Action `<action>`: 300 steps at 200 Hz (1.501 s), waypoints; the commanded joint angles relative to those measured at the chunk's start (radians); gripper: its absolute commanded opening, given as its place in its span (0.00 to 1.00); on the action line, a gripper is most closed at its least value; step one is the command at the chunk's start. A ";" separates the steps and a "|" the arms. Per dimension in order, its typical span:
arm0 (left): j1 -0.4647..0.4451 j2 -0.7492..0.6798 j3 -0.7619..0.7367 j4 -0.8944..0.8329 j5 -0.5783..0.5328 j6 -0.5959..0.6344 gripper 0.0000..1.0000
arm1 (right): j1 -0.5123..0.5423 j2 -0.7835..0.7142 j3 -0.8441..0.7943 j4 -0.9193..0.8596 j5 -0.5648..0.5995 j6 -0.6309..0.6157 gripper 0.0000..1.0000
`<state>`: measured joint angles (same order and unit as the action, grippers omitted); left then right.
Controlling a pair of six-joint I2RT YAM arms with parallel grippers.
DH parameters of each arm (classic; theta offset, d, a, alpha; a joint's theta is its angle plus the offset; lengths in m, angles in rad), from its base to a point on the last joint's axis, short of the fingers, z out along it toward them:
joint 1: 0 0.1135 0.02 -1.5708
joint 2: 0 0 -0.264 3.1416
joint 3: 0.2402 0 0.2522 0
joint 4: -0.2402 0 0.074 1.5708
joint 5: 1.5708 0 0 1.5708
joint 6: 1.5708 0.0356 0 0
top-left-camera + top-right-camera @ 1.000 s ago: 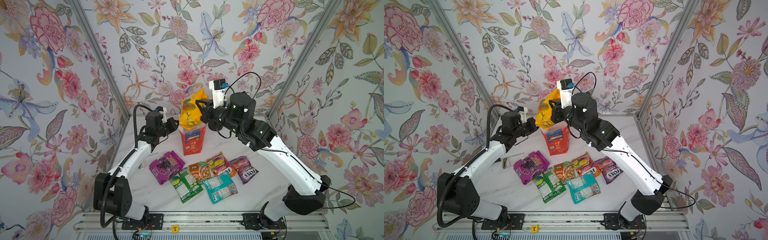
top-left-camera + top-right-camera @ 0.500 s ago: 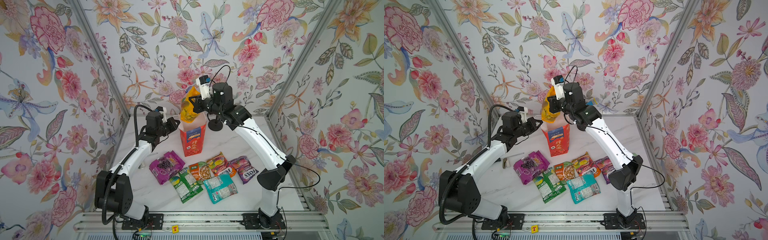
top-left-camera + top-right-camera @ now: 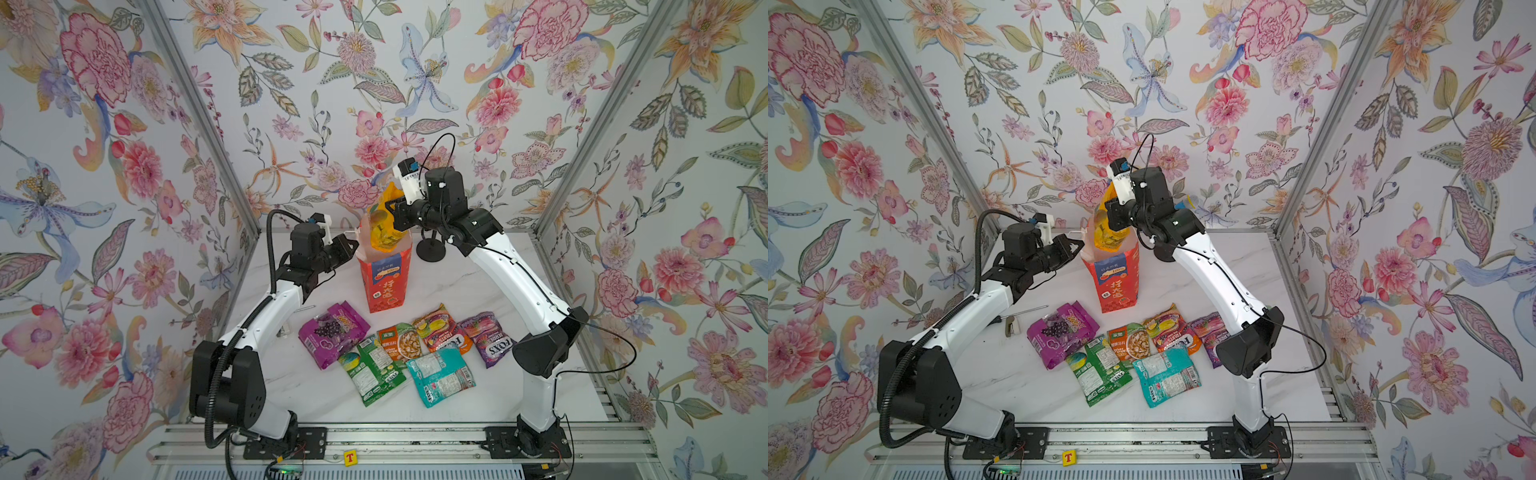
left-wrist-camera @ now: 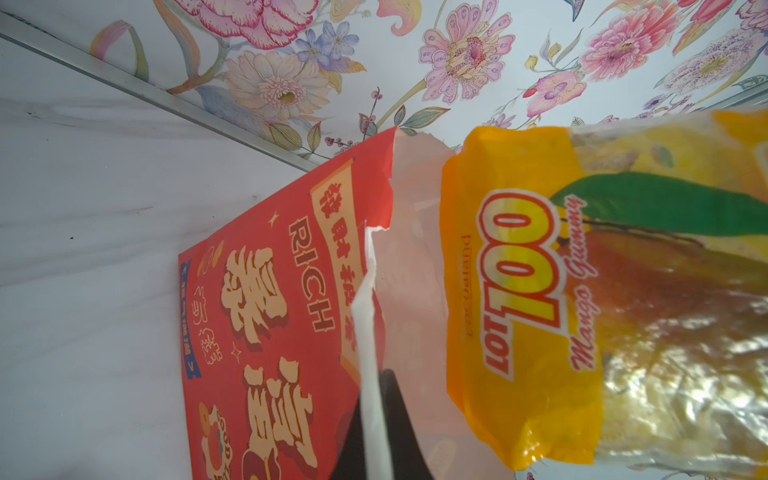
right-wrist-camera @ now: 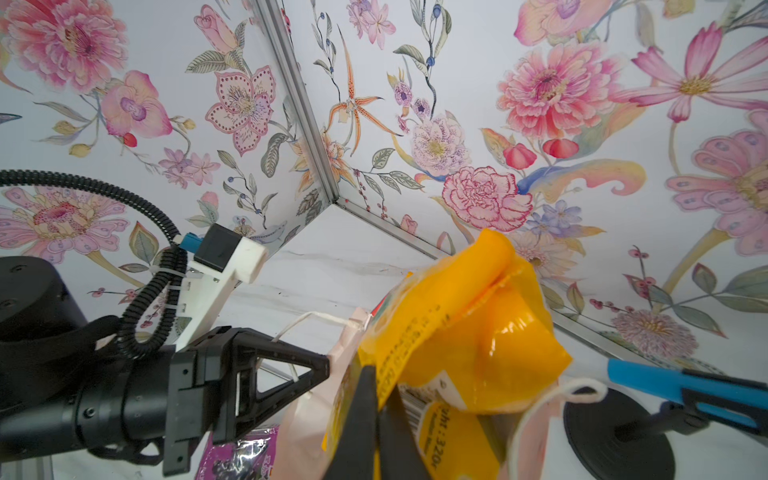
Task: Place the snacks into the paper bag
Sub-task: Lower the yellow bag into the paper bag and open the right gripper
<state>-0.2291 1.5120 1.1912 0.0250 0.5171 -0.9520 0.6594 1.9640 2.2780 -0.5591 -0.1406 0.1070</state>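
Pincer, left (image 3: 352, 248): my jaws are pressed together on the left rim of the paper bag (image 3: 384, 286). In my left wrist view the bag's white edge runs past my black finger (image 4: 390, 415).
Bag: stands upright toward the back of the white table (image 3: 311, 390) with its mouth open upward. Seen in both top views (image 3: 1117, 282).
Orange-yellow packet (image 3: 384, 224): hangs upright, lower end inside the bag's mouth against the white inner wall (image 4: 415, 291), upper part above the rim. The "Mango Gummy" print (image 4: 519, 291) faces my left wrist camera.
Pincer, right (image 3: 392, 208): reaches in from the right above the bag and pinches the packet's upper part. My fingers (image 5: 365, 415) are clamped flat on the foil.
Stand: black round-foot stand (image 3: 430, 251) just behind and right of the bag, not touching it.
Loose snacks: six lie flat in front of the bag, clustered and partly overlapping.
Row order: purple grape packet (image 3: 332, 332), green packet (image 3: 372, 370), nut packet (image 3: 399, 340), teal packet (image 3: 440, 376), orange FOXS bag (image 3: 440, 328), purple FOXS bag (image 3: 488, 336).
Contact: neither pincer touches the six.
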 commanded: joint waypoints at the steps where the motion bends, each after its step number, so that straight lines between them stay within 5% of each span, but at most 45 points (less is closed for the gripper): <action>1: 0.008 0.010 -0.012 0.022 0.015 -0.011 0.00 | -0.006 -0.001 0.002 0.069 -0.010 -0.042 0.00; 113: 0.011 0.022 -0.007 0.035 0.026 -0.019 0.00 | 0.030 0.131 0.040 -0.033 0.054 -0.152 0.00; 230: 0.013 0.028 -0.011 0.054 0.039 -0.031 0.00 | 0.046 0.229 0.044 -0.055 0.080 -0.126 0.00; 246: 0.013 0.027 -0.012 0.057 0.038 -0.033 0.00 | 0.045 0.231 0.047 -0.054 0.065 -0.111 0.15; 266: 0.013 0.026 -0.013 0.059 0.040 -0.033 0.00 | 0.043 0.217 0.057 -0.055 0.037 -0.092 0.49; 300: 0.014 0.022 -0.018 0.062 0.039 -0.034 0.00 | 0.039 0.151 0.112 -0.055 0.021 -0.052 0.55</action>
<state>-0.2226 1.5265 1.1904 0.0544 0.5430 -0.9710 0.7010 2.1914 2.3306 -0.6434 -0.0967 0.0132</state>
